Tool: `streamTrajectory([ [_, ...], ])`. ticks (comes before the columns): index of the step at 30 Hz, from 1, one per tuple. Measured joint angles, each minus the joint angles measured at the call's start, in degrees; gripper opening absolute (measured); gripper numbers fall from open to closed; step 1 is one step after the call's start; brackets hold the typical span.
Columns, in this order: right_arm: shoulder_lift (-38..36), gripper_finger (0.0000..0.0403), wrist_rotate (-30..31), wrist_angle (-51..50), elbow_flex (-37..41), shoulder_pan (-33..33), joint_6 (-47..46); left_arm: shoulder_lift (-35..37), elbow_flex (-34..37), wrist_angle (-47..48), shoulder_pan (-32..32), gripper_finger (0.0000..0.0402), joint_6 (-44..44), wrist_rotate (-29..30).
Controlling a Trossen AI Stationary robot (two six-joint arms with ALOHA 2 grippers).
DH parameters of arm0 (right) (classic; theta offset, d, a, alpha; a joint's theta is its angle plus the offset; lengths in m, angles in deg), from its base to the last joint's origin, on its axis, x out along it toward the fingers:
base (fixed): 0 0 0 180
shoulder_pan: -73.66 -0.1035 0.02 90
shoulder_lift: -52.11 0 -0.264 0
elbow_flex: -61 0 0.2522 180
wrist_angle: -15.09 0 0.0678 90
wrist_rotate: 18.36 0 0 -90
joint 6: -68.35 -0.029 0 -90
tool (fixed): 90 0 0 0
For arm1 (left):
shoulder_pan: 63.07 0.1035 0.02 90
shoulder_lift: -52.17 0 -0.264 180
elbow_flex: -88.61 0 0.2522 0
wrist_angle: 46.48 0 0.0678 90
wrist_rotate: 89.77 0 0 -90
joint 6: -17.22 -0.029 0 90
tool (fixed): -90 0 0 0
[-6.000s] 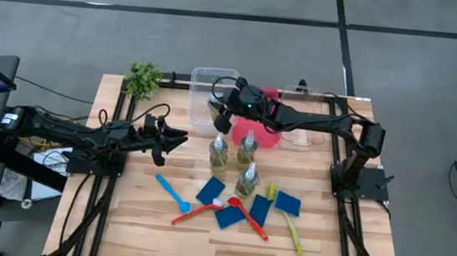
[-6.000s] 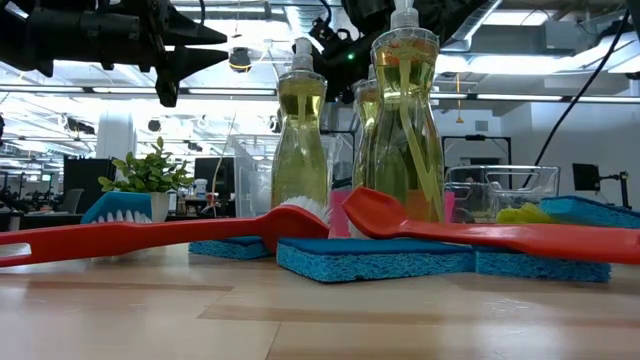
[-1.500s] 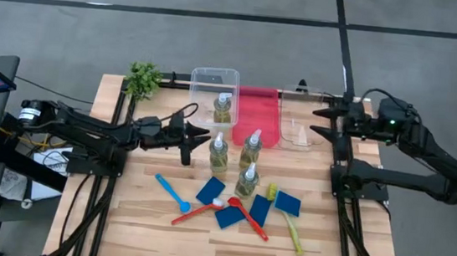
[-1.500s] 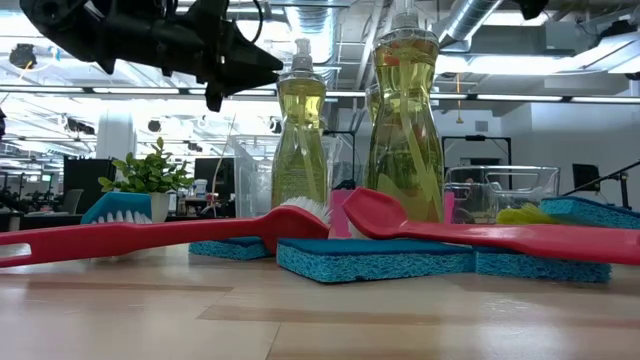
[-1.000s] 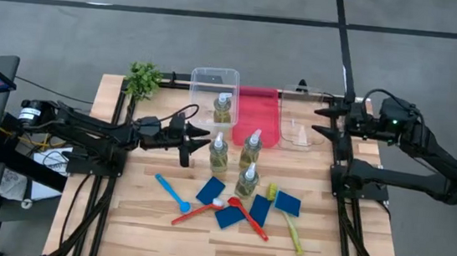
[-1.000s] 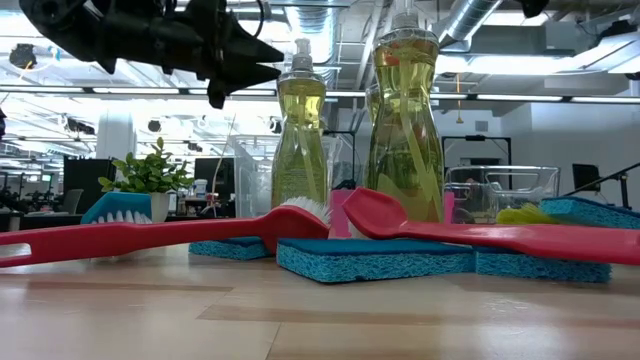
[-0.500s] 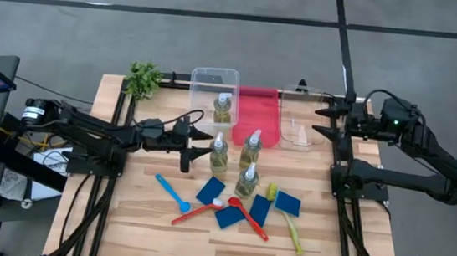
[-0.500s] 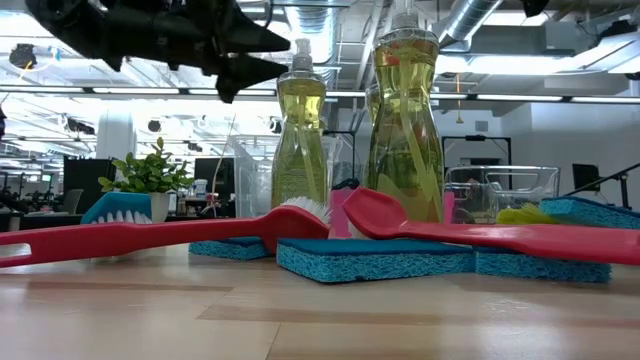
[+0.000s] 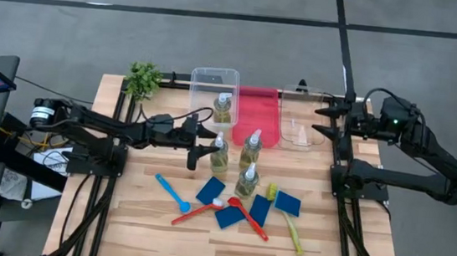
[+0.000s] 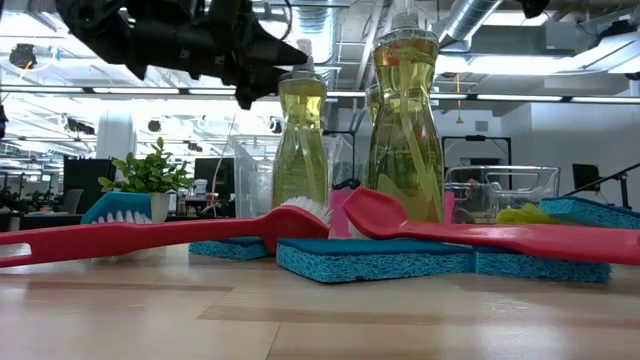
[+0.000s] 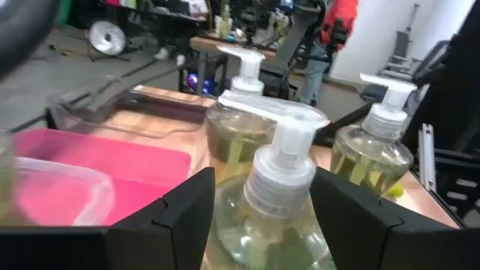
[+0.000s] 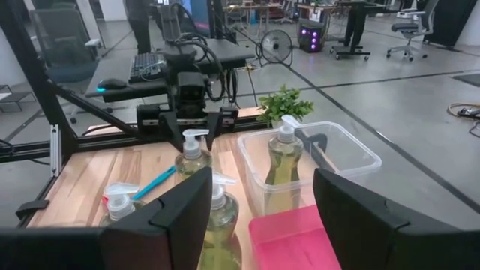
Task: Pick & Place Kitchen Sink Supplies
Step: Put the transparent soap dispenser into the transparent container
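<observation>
Left gripper [image 9: 207, 142] — fingers spread, sitting either side of the white pump top of the nearest bottle [image 9: 218, 155], gripping nothing; whether the pads are touching it cannot be told. Right gripper [image 9: 323, 122] — jaws gaping wide and empty, hanging by the clear bin [image 9: 300, 118] at the table's right edge.

Two more bottles [image 9: 249, 149] are standing beside the first; a fourth bottle [image 9: 223, 108] is standing inside the clear tub [image 9: 206, 79] next to the red bin [image 9: 257, 106]. Blue sponges [image 9: 211, 189] and brushes — red [image 9: 198, 212], blue [image 9: 171, 191], yellow-green [image 9: 291, 227] — are lying on the table's [image 9: 143, 229] near half. Small plant [image 9: 143, 79] at the far left corner.
</observation>
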Motion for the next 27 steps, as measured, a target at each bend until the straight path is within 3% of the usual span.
streamTrajectory([
  [6, 0.00, 0.0225, 0.00, -0.04, 0.00, 0.00, 0.00, -4.61, -3.77, -0.35, 0.38, 0.0213, -0.01, -3.60],
  [18, 0.00, 0.0225, 0.00, -0.17, 0.00, -0.02, 0.02, -4.83, -3.87, -1.80, 0.76, 0.0211, 0.02, -3.92],
  [27, -0.02, 0.0225, 0.00, -0.84, 0.00, -0.02, 0.52, -4.83, -3.87, -2.20, -0.67, 0.0138, -0.17, -3.60],
])
